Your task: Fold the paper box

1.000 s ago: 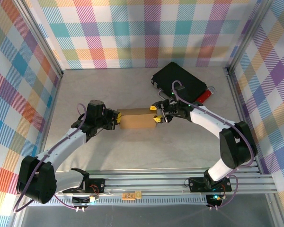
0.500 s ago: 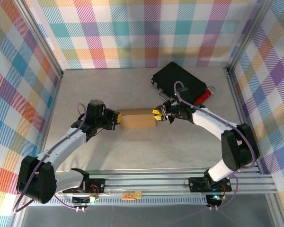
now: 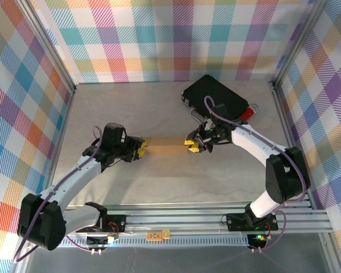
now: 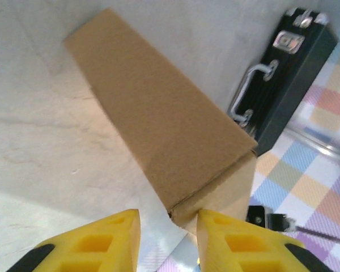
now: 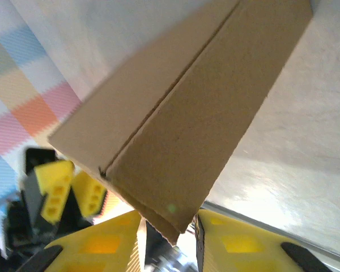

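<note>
Paper box (image 3: pixel 165 145): mid-table, spanning the gap between the two grippers, well clear of the walls. From above it reads as a thin brown strip, slightly smeared.

Change vs. one second ago: the top view then showed a broad brown rectangle in the same spot. The outline has since collapsed to a strip. Judgement: the box has been tipped or rolled about its long axis, so the overhead camera sees it closer to edge-on. This looks like the whole closed box being turned, not a single panel. The wrist views show flat cardboard faces meeting at a crease, with no open flaps visible.

Left gripper (image 3: pixel 141 146): at the box's left end, and it has drifted a little lower and outward. In its wrist view the left fingers (image 4: pixel 102 241) stand narrowly apart, with the box's near corner in the gap and against one finger. Cannot tell whether they pinch it.

Right gripper (image 3: pixel 188 145): at the right end, and it has dropped towards the near edge since a second ago. The right fingers (image 5: pixel 102 243) are also narrowly apart, the box's corner poking between them with a sliver of space on either side. Grip not confirmed.

Black hard case (image 3: pixel 219 99): far right of the table (image 3: pixel 131 108), unchanged, apart from the box.

Task status, as judged: nearly done. The box still needs setting down.
</note>
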{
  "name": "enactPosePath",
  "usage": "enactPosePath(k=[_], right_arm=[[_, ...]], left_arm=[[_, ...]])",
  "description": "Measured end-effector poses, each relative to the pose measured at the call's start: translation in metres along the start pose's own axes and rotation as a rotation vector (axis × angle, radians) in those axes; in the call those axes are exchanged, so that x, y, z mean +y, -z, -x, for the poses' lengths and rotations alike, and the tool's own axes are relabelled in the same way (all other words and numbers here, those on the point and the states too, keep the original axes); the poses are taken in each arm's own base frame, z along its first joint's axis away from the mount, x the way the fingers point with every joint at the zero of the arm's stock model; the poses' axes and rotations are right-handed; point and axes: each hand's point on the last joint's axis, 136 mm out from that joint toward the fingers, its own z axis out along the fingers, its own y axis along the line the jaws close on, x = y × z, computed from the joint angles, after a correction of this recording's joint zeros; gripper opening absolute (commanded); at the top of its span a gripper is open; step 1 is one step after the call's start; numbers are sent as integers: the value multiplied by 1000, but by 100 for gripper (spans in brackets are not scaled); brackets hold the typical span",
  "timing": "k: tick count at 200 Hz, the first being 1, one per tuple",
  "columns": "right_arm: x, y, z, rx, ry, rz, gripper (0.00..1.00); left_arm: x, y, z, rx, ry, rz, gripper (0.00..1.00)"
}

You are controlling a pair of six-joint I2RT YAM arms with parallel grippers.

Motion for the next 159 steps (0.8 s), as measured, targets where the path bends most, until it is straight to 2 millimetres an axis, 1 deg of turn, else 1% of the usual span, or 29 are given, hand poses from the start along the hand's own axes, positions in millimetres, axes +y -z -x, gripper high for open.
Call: enactPosePath(k=[7, 17, 30, 44, 55, 66, 75, 81, 89, 91, 95, 99, 102, 103, 105, 106, 108, 109, 111, 112, 113, 117, 119, 130, 139, 145, 147, 159], right_arm=[[-8, -1, -4, 14, 25, -22, 29], [-22, -4, -10, 39, 44, -55, 29], [-48, -9, -19, 73, 42, -107, 30], [-75, -13, -28, 100, 28, -162, 31], [-91, -14, -33, 108, 24, -199, 31], [-98, -14, -32, 104, 32, -220, 30], [-98, -15, -30, 97, 45, -228, 30], [-97, -14, -27, 88, 53, -234, 33], [-93, -13, -21, 65, 73, -242, 42], [-92, -12, -20, 61, 78, -244, 44], [-88, -10, -16, 41, 87, -246, 51], [-84, -7, -13, 23, 112, -250, 57], [-81, -5, -10, 4, 119, -252, 62], [-79, -3, -9, -4, 131, -254, 62], [-78, -2, -8, -11, 143, -256, 68], [-76, -1, -7, -19, 147, -256, 73], [-73, 2, -5, -37, 153, -258, 91], [-72, 3, -4, -43, 158, -259, 96], [-70, 6, -2, -59, 175, -263, 99], [-68, 8, -1, -69, 184, -263, 100], [-66, 9, -1, -75, 189, -263, 100], [-60, 17, 3, -119, 219, -267, 99], [-57, 21, 4, -138, 234, -265, 99], [-39, 49, 9, -266, 311, -269, 99], [-25, 77, 12, -398, 376, -274, 99], [-16, 99, 13, -495, 410, -275, 99], [-14, 104, 13, -514, 418, -275, 99], [-3, 146, 12, -706, 460, -283, 99]], left_arm=[[8, -1, -2, 6, -11, 19, 31], [26, -5, -6, 17, -23, 60, 31], [58, -9, -11, 33, -25, 132, 31], [90, -12, -11, 35, -13, 202, 32], [107, -14, -10, 31, -3, 239, 32], [118, -16, -9, 28, 3, 268, 31], [122, -19, -7, 29, 2, 287, 31], [123, -22, -6, 28, -2, 297, 32], [122, -24, -5, 26, -12, 313, 36], [121, -24, -4, 24, -11, 318, 37], [117, -24, -3, 21, -30, 319, 40], [113, -24, -2, 15, -33, 320, 43], [106, -23, -1, 12, -56, 316, 47], [105, -23, -1, 10, -56, 316, 49], [101, -22, 0, 4, -57, 313, 51], [99, -22, 0, 3, -61, 311, 53], [93, -20, 1, 0, -82, 304, 56], [92, -20, 2, -4, -83, 303, 58], [85, -18, 3, -12, -81, 295, 61], [81, -17, 4, -16, -89, 288, 64], [79, -17, 4, -16, -96, 285, 68], [64, -13, 7, -29, -113, 262, 94], [60, -12, 8, -33, -119, 254, 99], [19, 2, 20, -89, -176, 173, 100], [-7, 17, 33, -145, -205, 120, 100], [-20, 29, 43, -193, -222, 93, 100], [-24, 33, 47, -212, -229, 84, 100], [-40, 59, 65, -316, -268, 57, 100]])
